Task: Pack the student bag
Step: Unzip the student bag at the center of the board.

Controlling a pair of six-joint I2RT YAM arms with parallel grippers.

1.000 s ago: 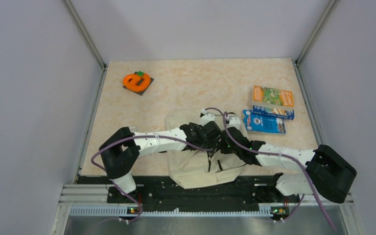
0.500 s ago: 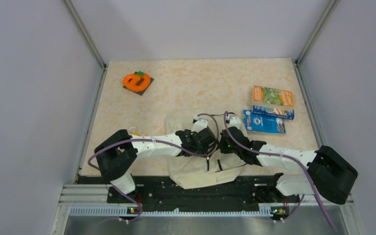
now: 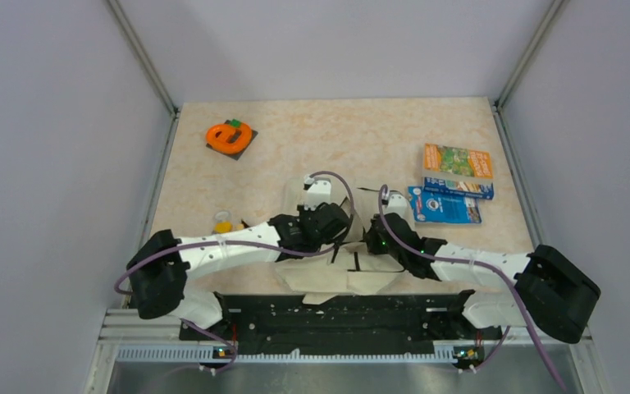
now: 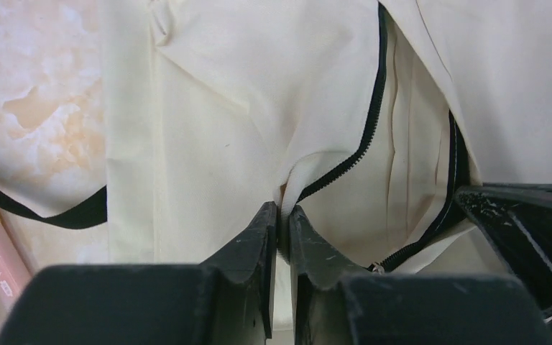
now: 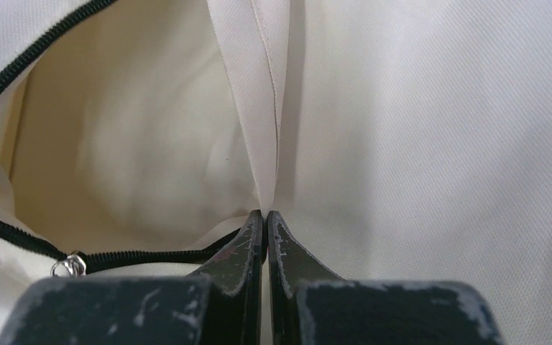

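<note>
The student bag is being pinched by its edge at the left hand's nearly closed tips; its fold is being clamped in the fully closed right hand.

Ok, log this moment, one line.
left hand shut on student bag | right hand shut on student bag | zipper open | booklets outside

We are looking down on a beige marbled counter that is sitting inside a booth of plain pale grey walls, with metal posts rising at its far corners. Soft, even light is falling throughout, and a black mounting plate is lining the near edge.
</note>
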